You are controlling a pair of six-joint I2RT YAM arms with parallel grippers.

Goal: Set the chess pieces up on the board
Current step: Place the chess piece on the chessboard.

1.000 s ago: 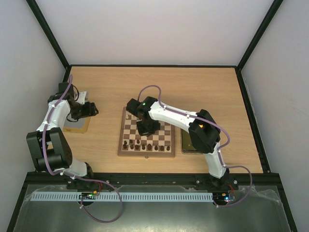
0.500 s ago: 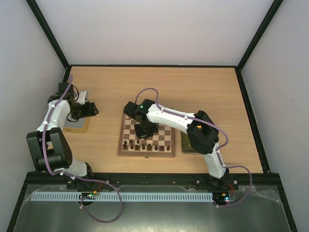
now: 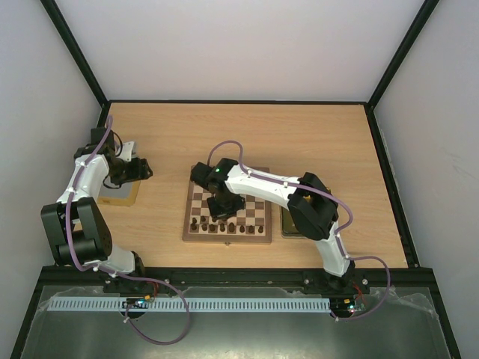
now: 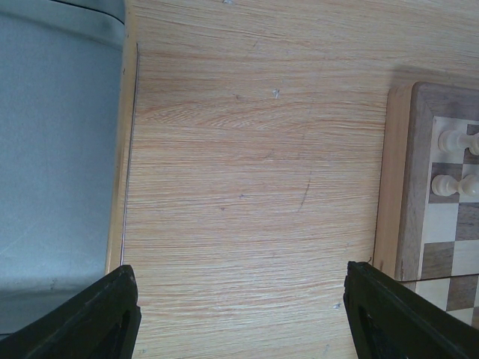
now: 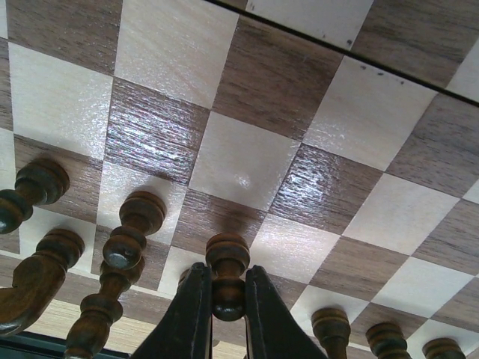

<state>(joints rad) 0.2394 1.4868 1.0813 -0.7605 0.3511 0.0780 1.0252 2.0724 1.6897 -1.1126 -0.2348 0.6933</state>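
Note:
The board (image 3: pixel 258 218) lies mid-table, with dark brown chess pieces (image 3: pixel 224 226) along its near rows. My right gripper (image 3: pixel 222 207) is low over the board. In the right wrist view the gripper (image 5: pixel 226 280) is shut on the head of a dark pawn (image 5: pixel 227 254), held upright with its base close over a square. Other dark pieces (image 5: pixel 127 232) stand beside it. My left gripper (image 3: pixel 141 170) is far left, off the board. In the left wrist view it (image 4: pixel 239 318) is open and empty over bare table, with cream pieces (image 4: pixel 447 140) on the board's edge (image 4: pixel 408 179).
A grey tray with a wooden rim (image 3: pixel 120 194) lies under the left arm and also shows in the left wrist view (image 4: pixel 52 149). A gold metal tray (image 3: pixel 288 223) lies right of the board, mostly hidden under the right arm.
My right gripper has moved slightly toward the near side of the board, still low over the rows of dark pieces. The left arm has not moved.

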